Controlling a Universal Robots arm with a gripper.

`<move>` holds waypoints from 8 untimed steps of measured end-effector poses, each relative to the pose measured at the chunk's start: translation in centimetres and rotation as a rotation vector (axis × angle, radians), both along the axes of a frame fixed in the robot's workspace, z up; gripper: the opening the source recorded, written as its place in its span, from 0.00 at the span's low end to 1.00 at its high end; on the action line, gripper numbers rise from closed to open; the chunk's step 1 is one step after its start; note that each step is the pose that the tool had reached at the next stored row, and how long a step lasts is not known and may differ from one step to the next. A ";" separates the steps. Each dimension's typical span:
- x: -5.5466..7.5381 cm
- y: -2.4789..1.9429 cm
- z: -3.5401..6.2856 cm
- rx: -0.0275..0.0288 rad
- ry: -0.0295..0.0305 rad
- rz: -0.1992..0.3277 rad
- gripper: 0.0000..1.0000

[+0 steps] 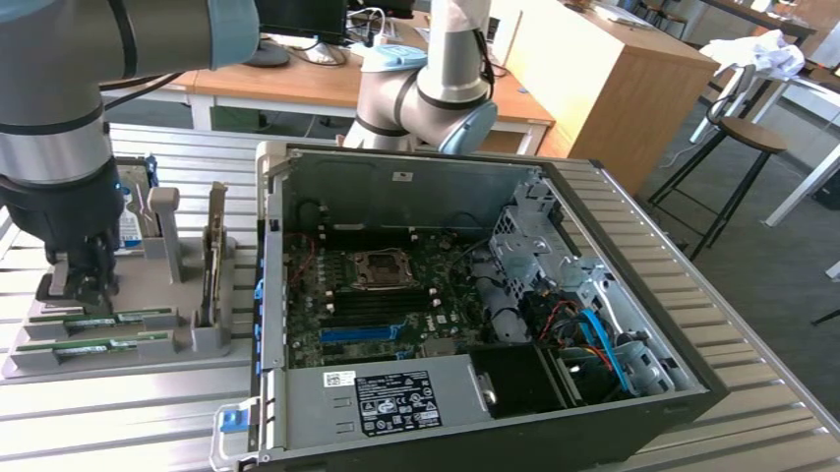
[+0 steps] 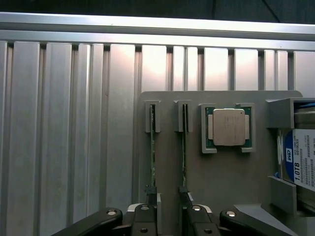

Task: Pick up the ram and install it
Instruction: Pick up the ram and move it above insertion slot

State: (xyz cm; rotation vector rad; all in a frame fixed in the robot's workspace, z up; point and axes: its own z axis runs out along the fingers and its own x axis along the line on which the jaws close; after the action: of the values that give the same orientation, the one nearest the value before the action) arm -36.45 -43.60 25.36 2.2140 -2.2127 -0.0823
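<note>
Pickup not yet made: the ram [image 2: 183, 162] stands on edge in the grey holder [image 2: 221, 187] on the surface [image 2: 59, 123], beside a second stick [image 2: 152, 162], with the gripper [image 2: 171, 211] above, jaws part open and empty; installing undone.

A tall pale wooden cabinet [image 1: 611, 84] stands at the back of the exterior view. To its left in that view, a wooden desk [image 1: 309, 87] with white legs carries the grey foot of a monitor [image 1: 270, 54]. To the cabinet's right stands a stool [image 1: 752, 131] with a round wooden seat and thin black legs, on a grey floor [image 1: 768, 265]. Further right of the cabinet, a white crumpled heap [image 1: 777, 54], perhaps cloth, lies on a white-framed table [image 1: 808, 182]. In front of the cabinet, nearer the camera, runs a ribbed silver metal table [image 1: 768, 413], its slats catching bright light.
</note>
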 end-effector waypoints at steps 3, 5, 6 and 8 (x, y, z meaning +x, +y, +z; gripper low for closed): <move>0.0 -0.38 -0.01 0.0000 0.0000 0.000 0.30; 0.0 -0.66 -0.02 0.0000 -0.0001 0.000 0.30; 0.0 -0.79 -0.02 0.0000 0.0000 0.000 0.30; 0.0 -0.92 -0.03 0.0001 0.0000 0.000 0.30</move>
State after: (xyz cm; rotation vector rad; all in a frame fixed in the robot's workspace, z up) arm -36.45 -44.52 25.33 2.2141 -2.2127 -0.0824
